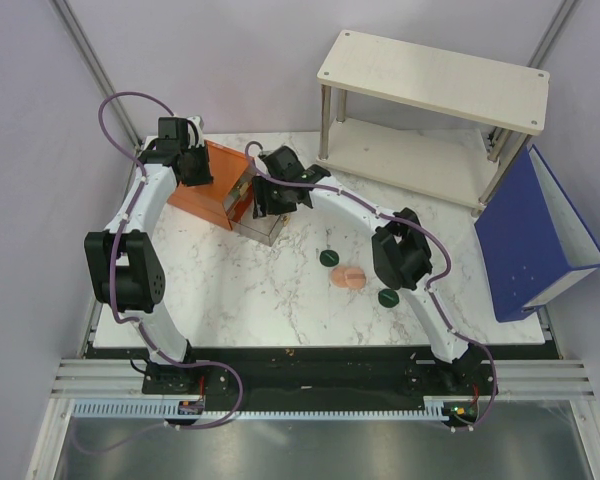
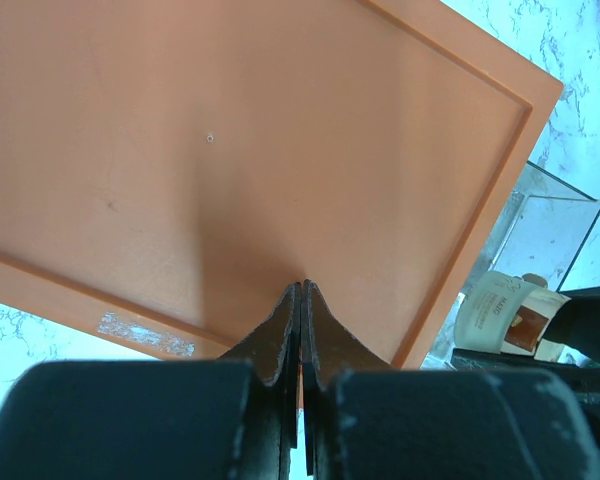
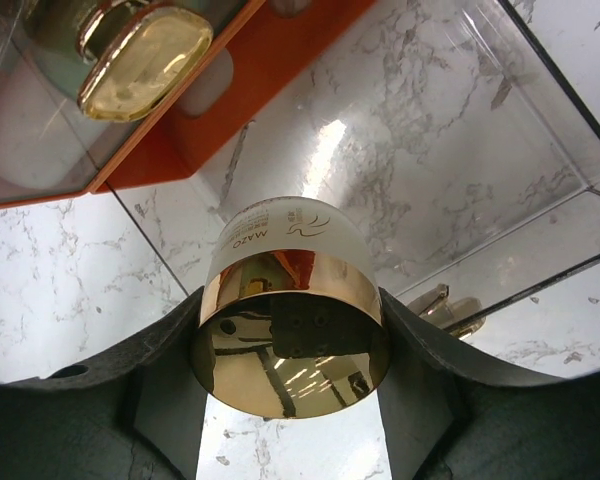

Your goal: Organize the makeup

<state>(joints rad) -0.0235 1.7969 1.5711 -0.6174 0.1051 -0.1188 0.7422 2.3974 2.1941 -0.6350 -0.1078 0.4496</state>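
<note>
Marble-white tabletop (image 1: 230, 290) is occupied by an orange box (image 1: 208, 190) with its clear drawer (image 3: 460, 150) pulled out. A jar (image 3: 290, 370) with a mirror-gold lid and a frosted white, lettered body is pinched by the right gripper (image 3: 290, 310) over the drawer, while the left gripper (image 2: 301, 300) is pressed together, tips against the box top. A peach-pink compact (image 1: 349, 277) is seen between two dark green discs (image 1: 329, 257) on the marble, apart from the box.

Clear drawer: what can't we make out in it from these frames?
- Top external: clear drawer interior hidden under right gripper and its jar.
- Right wrist: gold-lidded item cut by top edge, behind a clear panel; metallic piece half hidden by the gripper, unidentifiable.
- Left wrist: drawer mostly behind orange box.
</note>
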